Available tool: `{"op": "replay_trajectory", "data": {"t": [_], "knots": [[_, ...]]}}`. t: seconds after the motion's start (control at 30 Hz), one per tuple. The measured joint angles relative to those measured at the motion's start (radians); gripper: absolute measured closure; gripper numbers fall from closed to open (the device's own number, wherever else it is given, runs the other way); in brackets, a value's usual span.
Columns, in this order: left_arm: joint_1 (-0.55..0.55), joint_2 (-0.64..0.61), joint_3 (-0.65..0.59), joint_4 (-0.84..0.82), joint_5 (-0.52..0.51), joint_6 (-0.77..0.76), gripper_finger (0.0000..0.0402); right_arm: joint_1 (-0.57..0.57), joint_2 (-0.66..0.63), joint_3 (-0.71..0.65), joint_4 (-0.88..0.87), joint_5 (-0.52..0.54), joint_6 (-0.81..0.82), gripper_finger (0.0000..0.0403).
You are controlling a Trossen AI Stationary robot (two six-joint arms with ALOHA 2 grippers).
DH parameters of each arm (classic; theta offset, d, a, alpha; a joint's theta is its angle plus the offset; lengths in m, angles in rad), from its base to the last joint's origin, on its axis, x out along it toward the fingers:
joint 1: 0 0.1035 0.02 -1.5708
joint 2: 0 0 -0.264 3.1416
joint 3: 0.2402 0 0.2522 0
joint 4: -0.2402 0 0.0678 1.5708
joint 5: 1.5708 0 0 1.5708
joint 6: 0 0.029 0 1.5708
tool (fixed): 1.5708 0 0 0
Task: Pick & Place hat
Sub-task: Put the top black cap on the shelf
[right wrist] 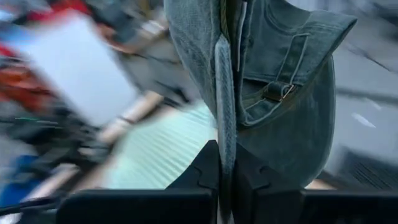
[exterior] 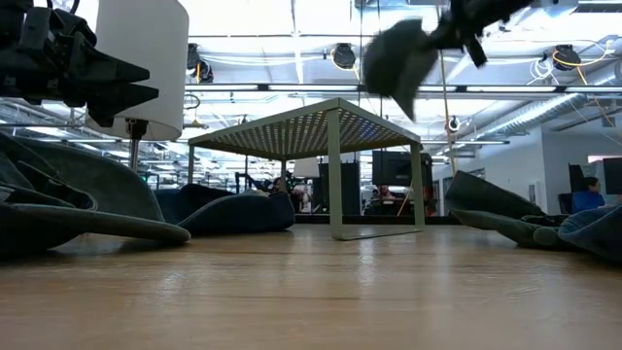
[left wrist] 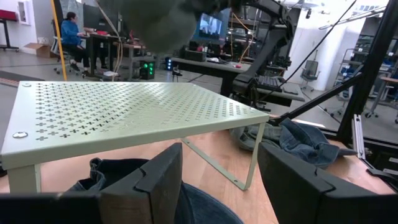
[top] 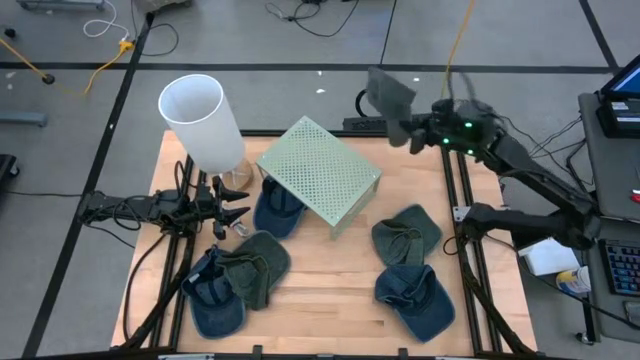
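Observation:
My right gripper (top: pixel 412 128) is shut on a grey-green hat (top: pixel 388 95), high above the table's far edge, beyond the pale green perforated shelf (top: pixel 320 175). The hat also shows in the low view (exterior: pixel 397 53), above the shelf (exterior: pixel 311 126). My left gripper (top: pixel 236 212) is open and empty at the table's left, level, pointing at the shelf (left wrist: pixel 124 112). A blue hat (top: pixel 278 210) lies partly under the shelf. Other hats lie flat on the table: green (top: pixel 258 265), blue (top: pixel 215 300), green (top: pixel 405 238), blue (top: pixel 415 295). My right gripper pinches a thin folded edge of the hat (right wrist: pixel 225 134) between its two fingers (right wrist: pixel 202 169), beside the back strap and buckle (right wrist: pixel 280 92). The fingers come from the table's right. The hat is lifted clear and hangs past the fingertips (exterior: pixel 397 53).
A tall white cylinder on a stand (top: pixel 202 122) rises at the far left, close to my left arm. Bare wood (top: pixel 330 290) lies between the hat groups at the near middle. Cables and a laptop (top: pixel 620 100) lie off the table's right.

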Motion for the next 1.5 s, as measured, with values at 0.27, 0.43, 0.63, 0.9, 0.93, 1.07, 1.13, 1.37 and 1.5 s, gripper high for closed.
{"op": "replay_trajectory", "data": {"t": [0.27,0.43,0.63,0.9,0.93,1.07,1.13,1.37,1.5], "knots": [[0.0,0.0,0.0,0.0,0.0,0.0,0.0188,0.008,-0.037,0.0,0.291,-0.282,0.004,0.04],[0.0,0.0,0.0,0.0,0.0,0.0,0.0188,0.045,-0.033,0.0,0.404,-0.36,-0.005,0.04],[0.0,0.0,0.0,0.0,0.0,0.0,0.0188,0.085,-0.02,0.0,0.438,-0.412,-0.031,0.04],[0.0,0.0,-0.002,0.028,0.0,-0.036,0.0188,0.153,0.021,0.0,0.45,-0.392,-0.025,0.0399],[0.0,0.0,-0.002,0.028,0.0,-0.065,0.0188,0.161,0.026,0.0,0.459,-0.378,-0.021,0.04],[0.0,0.0,-0.002,0.06,0.0,-0.13,0.0188,0.182,0.048,0.0,0.521,-0.353,-0.013,0.04],[-0.001,0.001,-0.002,0.082,0.016,-0.129,0.0188,0.19,0.054,0.0,0.572,-0.353,-0.01,0.04],[-0.031,0.021,0.081,0.141,0.122,-0.091,0.0188,0.246,0.072,0.0,0.727,-0.357,-0.047,0.04],[-0.073,0.121,0.207,0.141,0.097,-0.073,0.0188,0.29,0.082,0.0,0.816,-0.36,-0.081,0.04]]}}
